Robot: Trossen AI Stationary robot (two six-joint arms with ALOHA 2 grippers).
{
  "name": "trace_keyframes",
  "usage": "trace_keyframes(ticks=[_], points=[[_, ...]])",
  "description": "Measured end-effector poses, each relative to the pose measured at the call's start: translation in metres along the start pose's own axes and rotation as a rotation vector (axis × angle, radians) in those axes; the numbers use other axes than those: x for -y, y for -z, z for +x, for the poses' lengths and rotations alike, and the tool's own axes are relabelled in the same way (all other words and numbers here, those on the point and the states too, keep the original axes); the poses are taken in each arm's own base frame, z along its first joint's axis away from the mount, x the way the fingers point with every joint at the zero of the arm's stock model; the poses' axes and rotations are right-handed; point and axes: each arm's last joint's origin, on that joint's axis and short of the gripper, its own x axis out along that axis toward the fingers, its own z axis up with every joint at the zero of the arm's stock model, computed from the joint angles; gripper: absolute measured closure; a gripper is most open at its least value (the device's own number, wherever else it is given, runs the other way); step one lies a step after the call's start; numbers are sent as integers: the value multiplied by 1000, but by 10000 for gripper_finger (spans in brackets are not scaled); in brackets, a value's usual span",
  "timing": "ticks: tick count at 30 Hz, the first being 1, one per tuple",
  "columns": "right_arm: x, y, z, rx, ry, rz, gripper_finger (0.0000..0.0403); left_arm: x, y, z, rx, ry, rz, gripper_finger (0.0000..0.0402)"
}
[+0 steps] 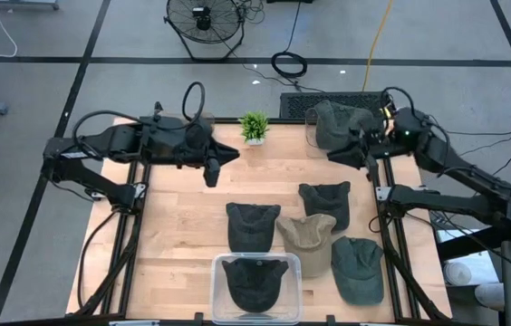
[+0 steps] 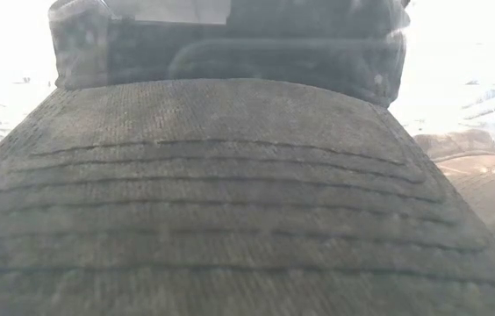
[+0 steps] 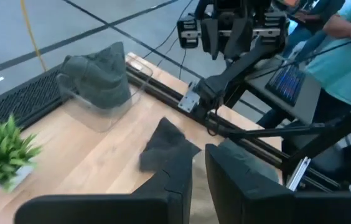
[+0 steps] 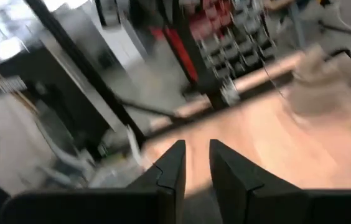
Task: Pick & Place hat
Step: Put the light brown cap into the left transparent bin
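Several caps lie crown-up on the wooden table in the high view: a dark one (image 1: 253, 224), another dark one (image 1: 324, 201), a tan one (image 1: 307, 233) and a green one (image 1: 357, 267). One dark cap (image 1: 255, 281) sits in a clear bin at the near edge and fills the low view (image 2: 230, 193). Another (image 1: 332, 125) sits in a clear bin at the far right corner (image 3: 98, 78). My left gripper (image 1: 212, 167) (image 3: 198, 180) hovers over the far left part of the table, narrowly open and holding nothing. My right gripper (image 1: 357, 156) (image 4: 197, 162), also narrowly open, hangs beside the far bin.
A small potted plant (image 1: 255, 127) (image 3: 1, 152) stands at the far edge between the arms. Bare wood (image 1: 174, 226) lies on the table's left half. A person in a light blue top (image 3: 350, 50) stands beyond the right edge. The low view shows the near bin's cap and part of the tan one.
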Motion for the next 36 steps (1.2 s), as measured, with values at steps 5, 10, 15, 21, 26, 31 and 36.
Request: trace_keyframes(ticks=[5, 10, 15, 21, 26, 31, 36], points=[[-14, -7, -8, -186, 118, -73, 343, 1, -1, 13, 17, -1, 62, 350], [-21, 0, -6, -324, 153, -56, 343, -9, -7, 13, 22, -1, 68, 350], [-30, 14, 12, -463, 80, -28, 343, -14, -11, 8, 1, 70, 113, 350], [-44, 37, 46, -641, 44, -64, 343, -16, -6, 1, -91, 129, 132, 350], [-52, 65, 75, -840, 36, -91, 325, -19, -2, -4, -136, 115, 167, 346], [-54, 89, 106, -931, 49, -154, 279, -20, -1, -4, -134, 90, 181, 321], [-52, 115, 131, -1007, 69, -146, 214, -20, -1, -4, -136, 89, 180, 306]])
